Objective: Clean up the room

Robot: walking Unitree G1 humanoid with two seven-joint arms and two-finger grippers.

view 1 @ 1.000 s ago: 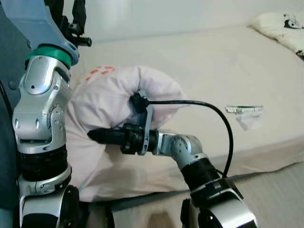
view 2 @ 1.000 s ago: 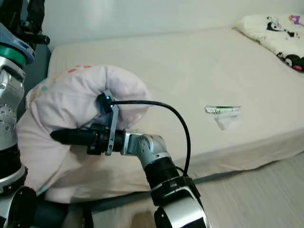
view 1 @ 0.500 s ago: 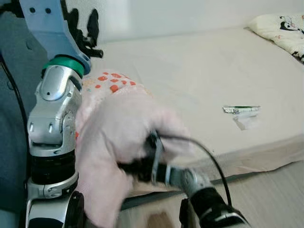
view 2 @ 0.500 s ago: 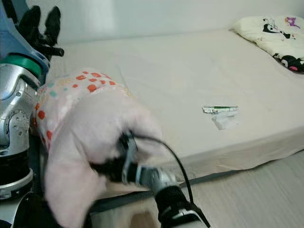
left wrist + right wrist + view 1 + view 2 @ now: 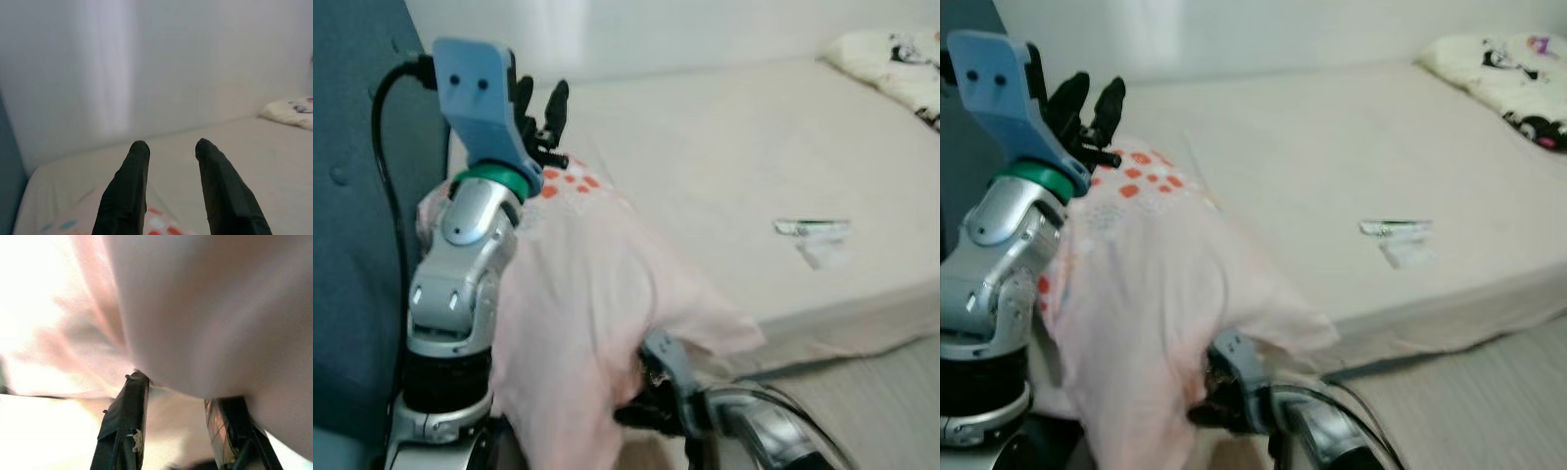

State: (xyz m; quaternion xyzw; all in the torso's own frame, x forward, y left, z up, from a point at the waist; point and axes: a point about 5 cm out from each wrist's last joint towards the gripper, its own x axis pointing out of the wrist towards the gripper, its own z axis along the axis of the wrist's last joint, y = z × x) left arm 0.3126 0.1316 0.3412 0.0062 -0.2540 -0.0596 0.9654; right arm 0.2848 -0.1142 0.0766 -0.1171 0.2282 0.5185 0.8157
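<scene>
One pink blanket (image 5: 578,313) hangs by the right gripper (image 5: 181,396), fingers apart; left gripper (image 5: 168,161) spread, raised; one wrapper (image 5: 813,227) mid-bed (image 5: 724,147).

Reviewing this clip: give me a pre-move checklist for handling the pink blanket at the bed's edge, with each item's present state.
1. Left pincer open and free of cloth: ok.
2. Right pincer under the pink blanket, fingers apart: ok, but a firm grip on the cloth: cannot tell.
3. Blanket fully on the bed: not ok, it drapes over the edge.
4. Small wrapper on the mattress clear of the blanket: ok.
5. Pillow at the far corner undisturbed: ok.
</scene>
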